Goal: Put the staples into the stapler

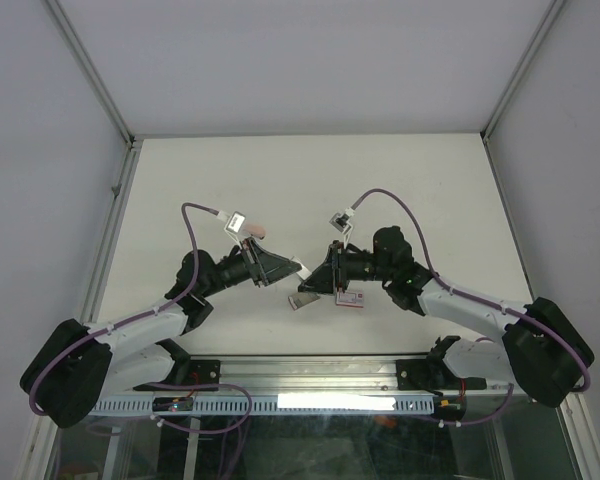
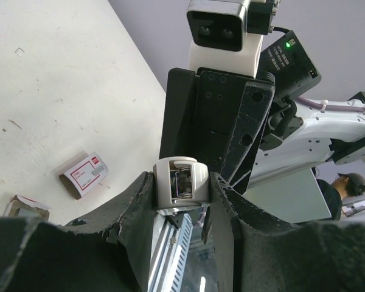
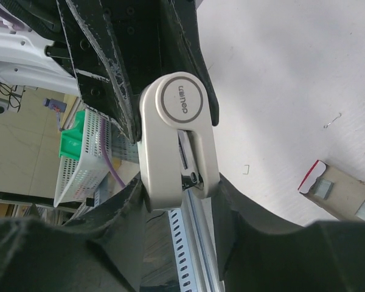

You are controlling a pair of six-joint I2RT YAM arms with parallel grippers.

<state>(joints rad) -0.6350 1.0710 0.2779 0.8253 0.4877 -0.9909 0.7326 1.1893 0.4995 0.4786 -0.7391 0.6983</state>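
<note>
White stapler (image 3: 176,140) held aloft, left gripper (image 2: 181,201) pinching one end, right gripper (image 3: 179,194) clamped on its body, staples box (image 2: 84,175) on table (image 2: 61,73).

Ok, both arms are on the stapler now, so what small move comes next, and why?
Probably: the right fingers firm their hold and hinge the stapler open while the left fingers keep the other end steady. Both pairs flank it in mid-air, and the staples box lies on the table, so it likely has to open first.

worktop (image 1: 430,190): white, scuffed | pink oblong (image 1: 259,232): lies on worktop | green bin (image 3: 73,137): background, just above white perforated basket (image 3: 79,177) | person in cap (image 2: 351,182): background
</note>
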